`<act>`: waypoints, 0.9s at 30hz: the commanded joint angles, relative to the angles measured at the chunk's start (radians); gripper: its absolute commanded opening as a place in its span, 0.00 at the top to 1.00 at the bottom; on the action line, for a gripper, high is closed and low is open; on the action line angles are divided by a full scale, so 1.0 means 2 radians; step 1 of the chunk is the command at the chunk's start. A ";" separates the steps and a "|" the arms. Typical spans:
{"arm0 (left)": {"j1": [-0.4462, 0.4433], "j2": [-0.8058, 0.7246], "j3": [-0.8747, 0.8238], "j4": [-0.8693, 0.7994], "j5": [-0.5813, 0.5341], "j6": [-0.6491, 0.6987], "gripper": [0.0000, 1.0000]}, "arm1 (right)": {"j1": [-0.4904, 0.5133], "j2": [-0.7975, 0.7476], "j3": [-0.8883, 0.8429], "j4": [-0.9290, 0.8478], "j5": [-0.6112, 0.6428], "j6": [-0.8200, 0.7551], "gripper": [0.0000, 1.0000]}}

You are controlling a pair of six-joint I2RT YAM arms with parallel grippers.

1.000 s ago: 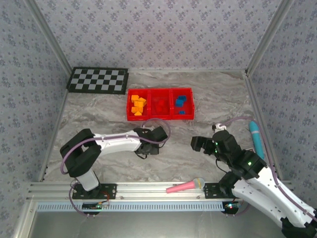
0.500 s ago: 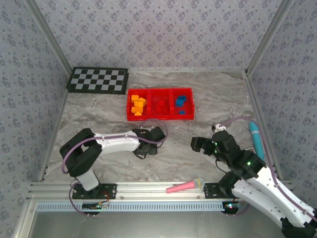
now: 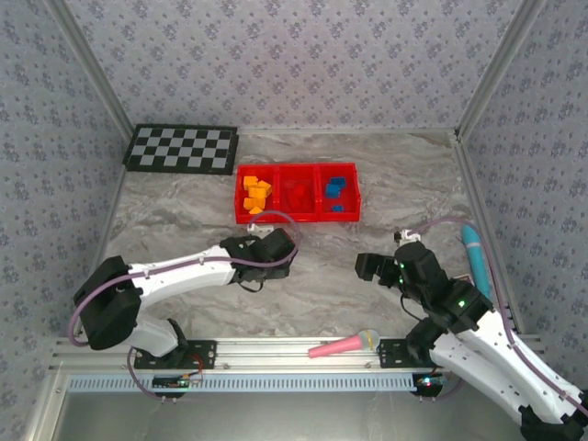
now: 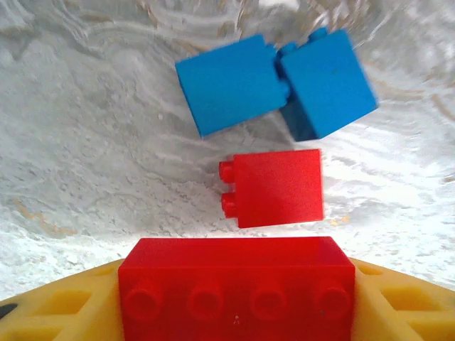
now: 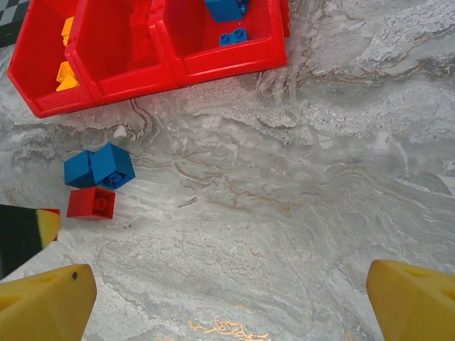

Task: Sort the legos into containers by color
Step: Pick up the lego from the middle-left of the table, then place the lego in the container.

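L gripper [image 4: 234,307]: clamped on long red lego [image 4: 236,280], bottom middle of L wrist view; yellow fingers [image 4: 60,309] on both sides of it.
R gripper [image 5: 227,302]: spread wide, nothing in it; yellow tips in bottom corners of R wrist view.
Loose legos: small red one [image 4: 274,188] in middle of L wrist view, flat on table [image 4: 85,142]; blue one [image 4: 231,85] and 2nd blue one [image 4: 327,82] just above it at top of pic, touching each other.
Tray [image 3: 297,219]: red, upper middle of top view, 3 boxes side by side.
L box: orange legos [image 3: 256,195].
Mid box: red legos [image 3: 297,195].
R box: blue legos [image 3: 335,188].
Other stuff: checkerboard [image 3: 182,148] upper left, near tray; pink mic toy [image 3: 344,344] bottom middle.
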 commanded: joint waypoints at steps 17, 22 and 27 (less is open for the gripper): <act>0.100 0.083 0.173 -0.020 0.008 0.141 0.67 | -0.006 -0.008 -0.013 0.005 -0.004 0.014 0.00; 0.124 0.150 0.264 -0.040 0.015 0.180 0.67 | -0.010 -0.019 -0.029 0.006 -0.008 0.012 0.00; 0.145 0.227 0.367 -0.060 0.030 0.211 0.67 | -0.012 -0.018 -0.026 -0.002 -0.012 0.007 0.00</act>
